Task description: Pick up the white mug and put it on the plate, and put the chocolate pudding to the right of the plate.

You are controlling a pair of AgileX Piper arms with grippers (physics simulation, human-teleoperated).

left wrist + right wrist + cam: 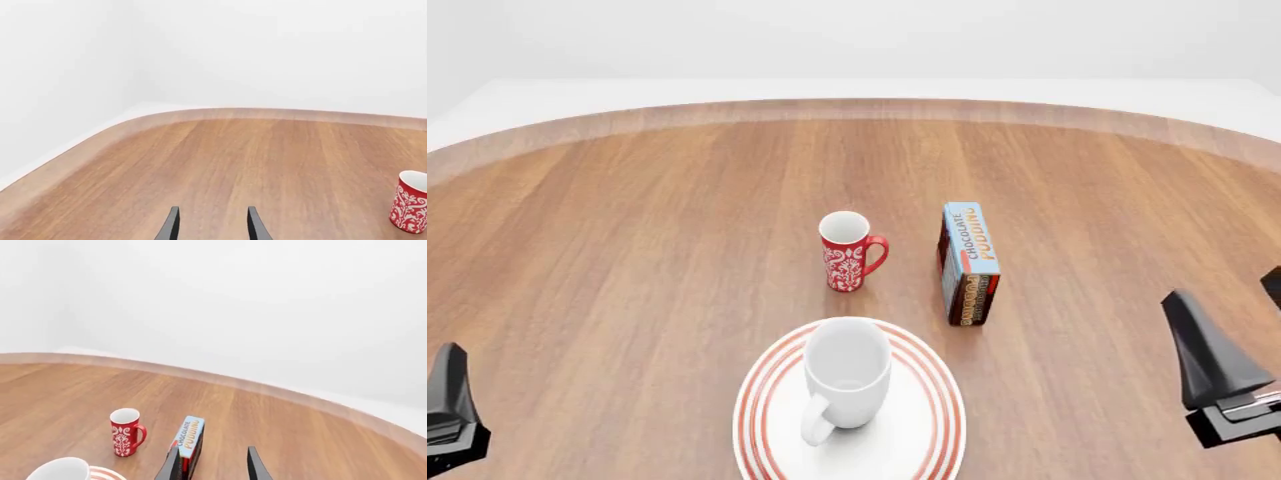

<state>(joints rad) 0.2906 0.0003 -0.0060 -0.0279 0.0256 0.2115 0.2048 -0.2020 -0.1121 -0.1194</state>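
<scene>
The white mug (847, 372) stands upright on the red-ringed plate (766, 400) at the table's near middle, its handle toward me. Its rim (60, 470) shows low in the right wrist view beside the plate's edge (109, 473). The chocolate pudding (970, 262) rests on the table just beyond the plate's right side, blue face up, also seen as the carton (189, 439). My right gripper (213, 467) is open and empty, right of the plate and apart from the carton. My left gripper (213, 227) is open and empty at the near left.
A slim red patterned mug (849, 252) stands behind the plate, left of the carton, and shows as the red mug (411, 202) and the red mug (125, 432) in the wrist views. The wooden table's curved far edge (854, 105) meets a white wall.
</scene>
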